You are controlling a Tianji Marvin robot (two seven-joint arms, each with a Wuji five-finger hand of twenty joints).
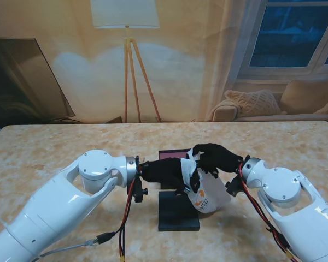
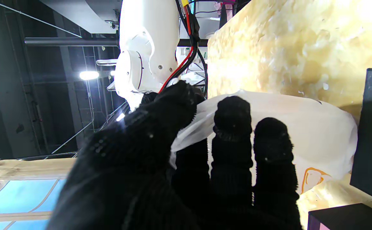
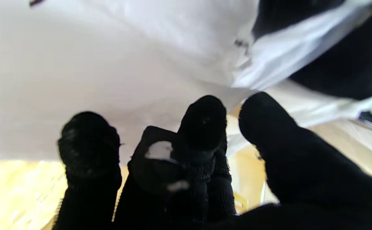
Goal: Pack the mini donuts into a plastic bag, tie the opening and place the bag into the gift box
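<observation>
Both black-gloved hands hold the top of the white crinkly plastic bag (image 1: pixel 208 194). The left hand (image 1: pixel 163 172) pinches it tight. The right hand (image 1: pixel 216 157) grips it too. The bag hangs over the marble table (image 1: pixel 54 147), near the flat black box lid (image 1: pixel 177 213).

One white plastic bag (image 1: pixel 203 192) with an orange print, at the table's centre. Two black box parts: one dark lid or base (image 1: pixel 177 214) at 6 o'clock of the bag, one box (image 1: pixel 172 155) with a pinkish interior at 11 o'clock. Two black-gloved hands: left hand (image 1: pixel 164 172) at 9 o'clock, right hand (image 1: pixel 216 157) at 12 o'clock. One marbled table (image 1: pixel 71 144). No donuts can be counted; the bag's contents are hidden.
</observation>
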